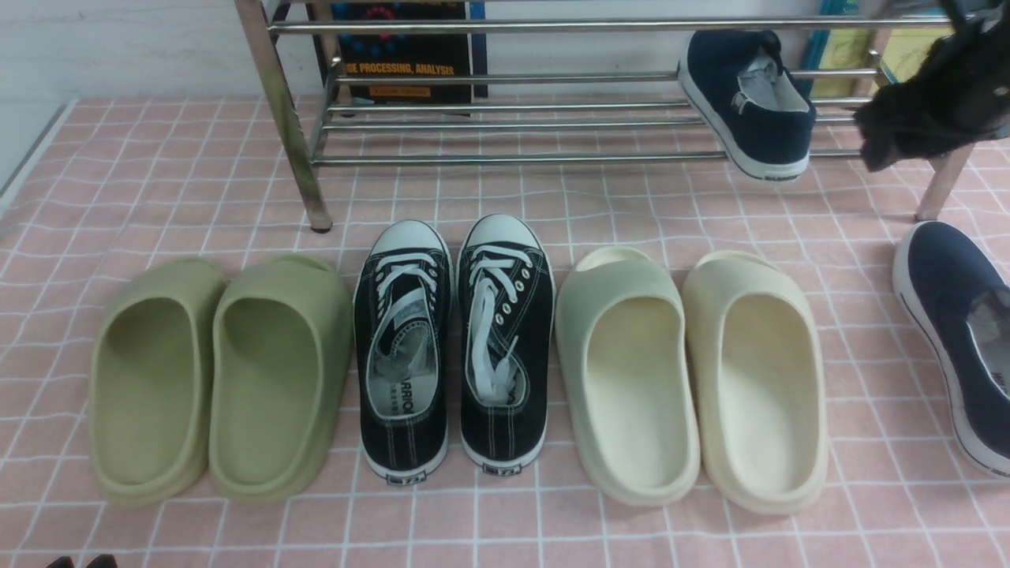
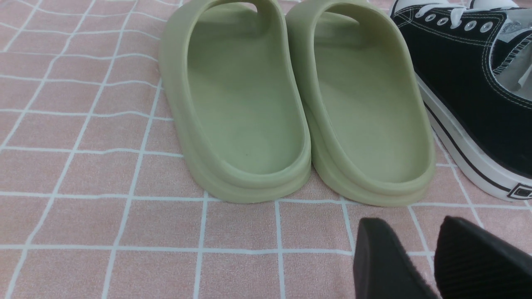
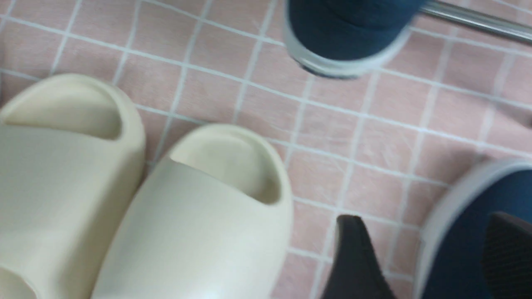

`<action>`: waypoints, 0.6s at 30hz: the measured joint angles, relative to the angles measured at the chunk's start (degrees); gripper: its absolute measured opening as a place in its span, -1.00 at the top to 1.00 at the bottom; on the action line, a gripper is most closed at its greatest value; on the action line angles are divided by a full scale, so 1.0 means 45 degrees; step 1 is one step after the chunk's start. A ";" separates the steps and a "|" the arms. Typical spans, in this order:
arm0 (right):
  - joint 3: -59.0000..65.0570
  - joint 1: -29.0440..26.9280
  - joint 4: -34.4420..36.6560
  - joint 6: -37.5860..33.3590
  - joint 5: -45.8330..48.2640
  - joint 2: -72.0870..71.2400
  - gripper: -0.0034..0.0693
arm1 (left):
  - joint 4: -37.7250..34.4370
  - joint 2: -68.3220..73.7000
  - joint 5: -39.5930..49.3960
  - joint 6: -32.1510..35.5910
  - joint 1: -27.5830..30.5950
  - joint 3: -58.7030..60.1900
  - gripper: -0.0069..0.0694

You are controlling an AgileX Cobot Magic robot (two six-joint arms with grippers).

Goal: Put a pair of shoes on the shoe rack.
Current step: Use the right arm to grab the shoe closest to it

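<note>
A pink surface with a white grid pattern [image 1: 505, 536] spreads beneath everything. Across its far part stands the wide, shiny chrome metal shoe rack of round horizontal bars and angled legs [image 1: 521, 160]. Behind the rack is a dark book with orange and white lettering [image 1: 406, 55], next to a pale wall [image 1: 158, 47].

In front of the rack, footwear lies in a row, toes toward the bars. A pair of cream foam slides [image 1: 639, 394] sits right of the middle, and a pair of olive-green foam slides [image 1: 272, 379] is at the left. Between them are black canvas lace-up sneakers with white toe caps [image 1: 505, 347].

One navy-blue canvas slip-on shoe with a white rubber sole [image 1: 777, 126] rests on the rack's lower bars near the right end, its heel reaching past the front bar. The matching navy-blue slip-on [image 1: 943, 315] lies on the pink surface at the far right, partly out of the front view.

The right hand [image 3: 424, 218] is blurred and spread wide, one finger over the second navy shoe; it is not touching the shoe. The left hand [image 2: 409, 220], near the olive slides, has its fingers apart, holding nothing.
</note>
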 joint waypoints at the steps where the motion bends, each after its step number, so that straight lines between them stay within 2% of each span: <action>1: 0.0204 -0.0146 -0.1040 0.1114 0.0796 -0.0335 -0.39 | 0.0000 0.0000 0.0000 0.0000 0.0000 0.0000 0.20; 6: 0.2475 -0.0378 -0.2570 0.2562 0.1820 -0.0476 -0.51 | -0.0011 0.0000 0.0000 0.0000 0.0000 0.0000 0.20; 13: 0.5640 -0.0378 -0.2655 0.3431 -0.0466 -0.0197 -0.52 | -0.0011 0.0000 0.0000 0.0000 0.0000 0.0000 0.20; 16: 0.5987 -0.0378 -0.2687 0.4006 -0.1236 -0.0144 -0.42 | -0.0011 0.0000 0.0000 0.0000 0.0000 0.0000 0.20; 18: 0.6249 -0.0378 -0.2739 0.4198 -0.1799 -0.0120 -0.17 | -0.0011 0.0000 0.0000 0.0000 0.0000 0.0000 0.20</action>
